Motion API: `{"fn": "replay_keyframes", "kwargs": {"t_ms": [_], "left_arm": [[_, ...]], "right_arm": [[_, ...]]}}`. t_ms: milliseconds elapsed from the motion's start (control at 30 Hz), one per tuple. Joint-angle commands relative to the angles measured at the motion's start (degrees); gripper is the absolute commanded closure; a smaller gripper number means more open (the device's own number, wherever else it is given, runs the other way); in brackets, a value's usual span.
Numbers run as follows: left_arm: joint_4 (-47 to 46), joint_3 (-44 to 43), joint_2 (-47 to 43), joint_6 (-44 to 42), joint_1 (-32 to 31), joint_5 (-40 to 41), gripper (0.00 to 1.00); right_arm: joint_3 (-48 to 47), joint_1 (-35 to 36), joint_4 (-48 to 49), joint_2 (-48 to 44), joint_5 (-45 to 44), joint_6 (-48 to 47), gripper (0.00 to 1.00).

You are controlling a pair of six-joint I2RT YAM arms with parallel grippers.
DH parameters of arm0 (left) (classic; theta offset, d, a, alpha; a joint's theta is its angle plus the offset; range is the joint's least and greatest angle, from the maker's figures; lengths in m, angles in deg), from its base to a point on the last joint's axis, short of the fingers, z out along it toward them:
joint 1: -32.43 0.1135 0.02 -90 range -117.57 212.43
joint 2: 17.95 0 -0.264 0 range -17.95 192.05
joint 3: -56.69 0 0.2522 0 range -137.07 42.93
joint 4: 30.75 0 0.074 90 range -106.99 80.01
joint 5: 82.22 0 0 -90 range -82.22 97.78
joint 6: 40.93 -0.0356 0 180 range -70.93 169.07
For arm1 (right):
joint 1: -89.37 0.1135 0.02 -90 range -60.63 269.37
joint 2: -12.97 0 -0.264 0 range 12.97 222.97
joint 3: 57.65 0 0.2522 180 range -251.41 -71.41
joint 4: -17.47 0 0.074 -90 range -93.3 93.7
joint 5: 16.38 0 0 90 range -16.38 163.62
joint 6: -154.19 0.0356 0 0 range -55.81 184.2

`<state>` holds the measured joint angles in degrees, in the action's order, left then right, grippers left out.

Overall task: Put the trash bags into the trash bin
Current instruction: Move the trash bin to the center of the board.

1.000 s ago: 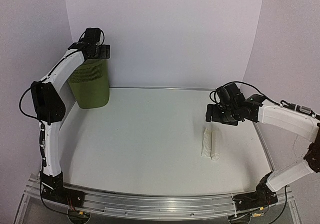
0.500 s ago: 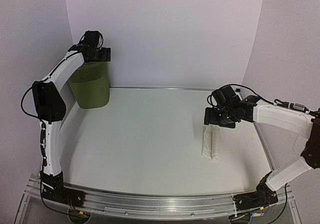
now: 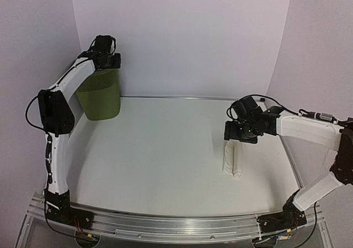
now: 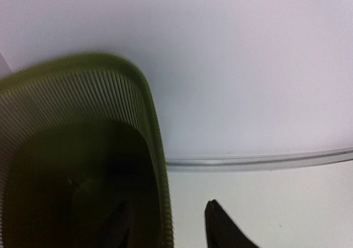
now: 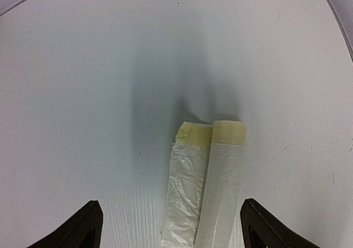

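The olive-green slatted trash bin (image 3: 100, 96) stands at the back left by the wall. My left gripper (image 3: 109, 61) hangs over its right rim. In the left wrist view one finger is inside the trash bin (image 4: 71, 93) and the other outside it. The left gripper (image 4: 168, 206) straddles the wall, with a gap showing on both sides. The trash bags (image 3: 232, 161) lie on the table at the right as two pale rolls side by side. My right gripper (image 3: 235, 139) hovers open over their far end. The trash bags (image 5: 207, 187) lie between the fingers of the right gripper (image 5: 171, 204), untouched.
The white table (image 3: 160, 154) has a raised metal lip along its back and right edges. Walls close in behind and on both sides. The bin sits tight in the back-left corner.
The left gripper's jaws have narrowed around the bin's rim. The right gripper has shifted a little left and down toward the far end of the rolls.
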<state>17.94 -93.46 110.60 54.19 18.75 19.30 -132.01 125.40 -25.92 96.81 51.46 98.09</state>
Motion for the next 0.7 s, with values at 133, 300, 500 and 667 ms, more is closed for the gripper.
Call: {"fn": "replay_keyframes", "kwargs": {"t_ms": [133, 300, 500, 667], "left_arm": [[1.3, 0.7, -2.1, -0.5, 0.2, -1.6, 0.88], [2.0, 1.5, -4.8, 0.4, -0.2, -2.6, 1.0], [2.9, 5.2, -10.6, 2.2, -4.2, 2.3, 1.0], [4.2, 9.7, -16.3, 7.8, -7.6, 3.2, 1.0]], "right_arm": [[-0.6, 0.2, 0.2, -0.4, -1.6, -0.1, 0.15], [0.1, 0.2, 0.2, -1.4, -2.4, -0.2, 0.15], [1.1, 0.2, 0.2, -2.9, -3.1, -0.4, 0.16], [2.1, 0.2, 0.2, -4.4, -2.8, -0.8, 0.16]]}}
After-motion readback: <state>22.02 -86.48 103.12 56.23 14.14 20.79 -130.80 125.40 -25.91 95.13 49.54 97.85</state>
